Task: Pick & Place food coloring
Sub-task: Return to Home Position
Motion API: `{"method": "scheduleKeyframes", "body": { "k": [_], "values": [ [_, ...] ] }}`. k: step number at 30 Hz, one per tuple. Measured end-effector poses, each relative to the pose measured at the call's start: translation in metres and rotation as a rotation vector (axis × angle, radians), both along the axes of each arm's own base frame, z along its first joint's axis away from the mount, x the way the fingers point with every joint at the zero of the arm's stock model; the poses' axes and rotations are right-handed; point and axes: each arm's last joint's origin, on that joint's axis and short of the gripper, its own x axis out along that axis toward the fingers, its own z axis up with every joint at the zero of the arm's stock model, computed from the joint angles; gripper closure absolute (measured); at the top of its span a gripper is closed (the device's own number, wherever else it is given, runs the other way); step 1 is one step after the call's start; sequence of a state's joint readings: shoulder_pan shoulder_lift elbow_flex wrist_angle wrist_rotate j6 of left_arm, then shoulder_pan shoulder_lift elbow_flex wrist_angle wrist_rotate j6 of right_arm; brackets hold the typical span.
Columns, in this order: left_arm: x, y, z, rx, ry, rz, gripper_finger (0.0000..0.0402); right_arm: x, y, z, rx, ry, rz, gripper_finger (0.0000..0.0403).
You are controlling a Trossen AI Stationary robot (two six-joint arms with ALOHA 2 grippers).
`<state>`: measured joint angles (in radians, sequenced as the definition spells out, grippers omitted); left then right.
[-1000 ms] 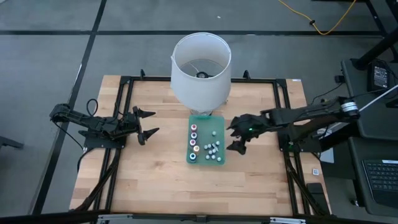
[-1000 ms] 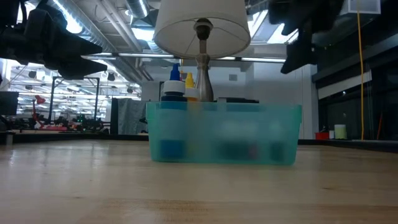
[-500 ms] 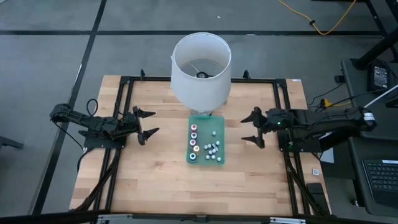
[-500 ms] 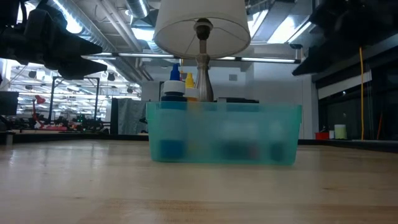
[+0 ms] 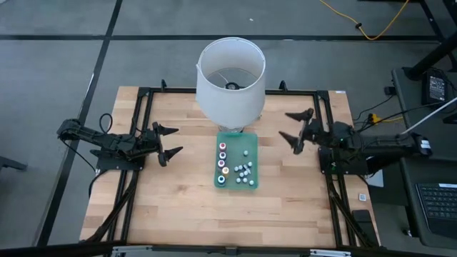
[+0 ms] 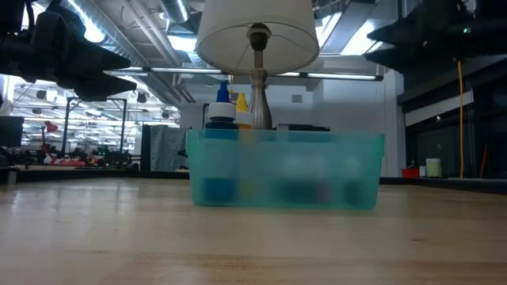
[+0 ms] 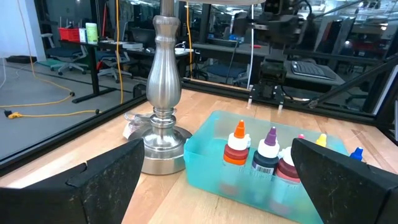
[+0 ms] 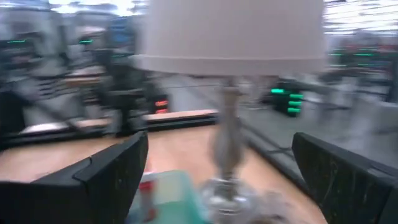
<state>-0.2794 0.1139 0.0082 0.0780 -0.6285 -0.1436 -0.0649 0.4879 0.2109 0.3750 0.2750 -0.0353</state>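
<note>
- Overhead, every one of the bottles (image 5: 237, 169) in sight lies or stands inside the green bin (image 5: 251, 140) at mid-counter, in front of the lamp (image 5: 230, 73). None shows on the bare counter (image 5: 178, 207).
- Also overhead, the left tool (image 5: 172, 140) hangs over the left side, spread and empty. The right tool (image 5: 292, 126) is well clear of the bin on the right, its jaws wide and holding nothing.
- Level with the counter, the bin (image 6: 285, 170) stands alone on the wood. A blue and a yellow tip rise above its rim at the left end, and both arms are dark shapes high up at either side.
- From the left wrist, both fingers (image 7: 102, 183) are far apart. Beyond them the bin holds upright bottles with orange, purple, yellow and blue tips.
- From the right wrist the picture is smeared. Its fingers (image 8: 112, 174) are apart, with a corner of the bin and a red cap between them.
- So the placing looks finished; what seems left is only parking the arms.
</note>
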Motion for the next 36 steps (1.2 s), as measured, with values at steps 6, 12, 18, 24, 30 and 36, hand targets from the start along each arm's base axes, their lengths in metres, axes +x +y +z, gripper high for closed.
{"method": "scheduleKeyframes", "body": {
  "k": [6, 12, 18, 24, 30, 36],
  "values": [
    [0.000, 0.000, 0.000, 0.000, 0.000, 0.000, 0.0002, -0.013, -0.009, -0.013, 0.014, -0.045, -0.177, 0.0006],
    [0.000, 0.000, 0.000, 0.000, 0.000, 0.000, 0.0002, -0.021, -0.011, -0.021, -0.012, -0.062, -0.206, 0.0006],
    [0.000, 0.000, 0.000, 0.000, 0.000, 0.000, 0.0002, -0.024, -0.011, -0.036, -0.034, -0.035, -0.213, 0.0006],
    [0.000, 0.000, 0.000, 0.000, 0.000, 0.000, 0.0002, -0.024, -0.011, -0.052, 0.005, 0.020, -0.209, 0.0006],
    [0.000, 0.000, 0.000, 0.000, -0.001, 0.000, 0.0002, -0.025, -0.011, -0.063, 0.071, 0.114, -0.207, 0.0006],
    [0.000, 0.000, 0.000, 0.000, 0.000, 0.000, 0.0002, -0.030, -0.010, -0.070, 0.071, 0.187, -0.209, 0.0006]
  ]
}}
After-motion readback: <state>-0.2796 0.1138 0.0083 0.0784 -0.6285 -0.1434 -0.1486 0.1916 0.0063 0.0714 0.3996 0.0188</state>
